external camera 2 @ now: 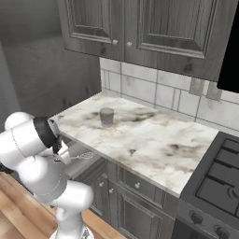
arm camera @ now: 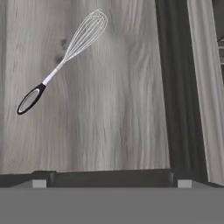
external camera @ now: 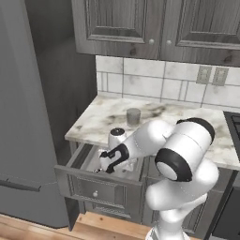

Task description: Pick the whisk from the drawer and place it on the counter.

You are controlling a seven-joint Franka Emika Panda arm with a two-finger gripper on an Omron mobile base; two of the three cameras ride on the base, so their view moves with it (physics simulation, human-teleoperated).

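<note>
The whisk (arm camera: 64, 58) lies flat on the wood-grain floor of the open drawer (arm camera: 118, 113), its wire head toward the top of the hand view and its dark loop handle toward the lower left. My gripper (arm camera: 111, 183) hangs above the drawer, open, with nothing between its fingertips (arm camera: 38, 183), and the whisk lies up and to the left of them. From the left base view the gripper (external camera: 107, 166) reaches down into the pulled-out drawer (external camera: 96, 190), just below the edge of the counter (external camera: 154, 119). The arm hides the whisk in the left base view.
A short grey cup (external camera: 133, 116) stands on the counter (external camera 2: 140, 140) near the tiled wall. A tall grey fridge (external camera: 23, 117) stands left of the drawer. The black stovetop (external camera 2: 219, 177) lies at the right. Upper cabinets (external camera: 154, 28) hang over the counter.
</note>
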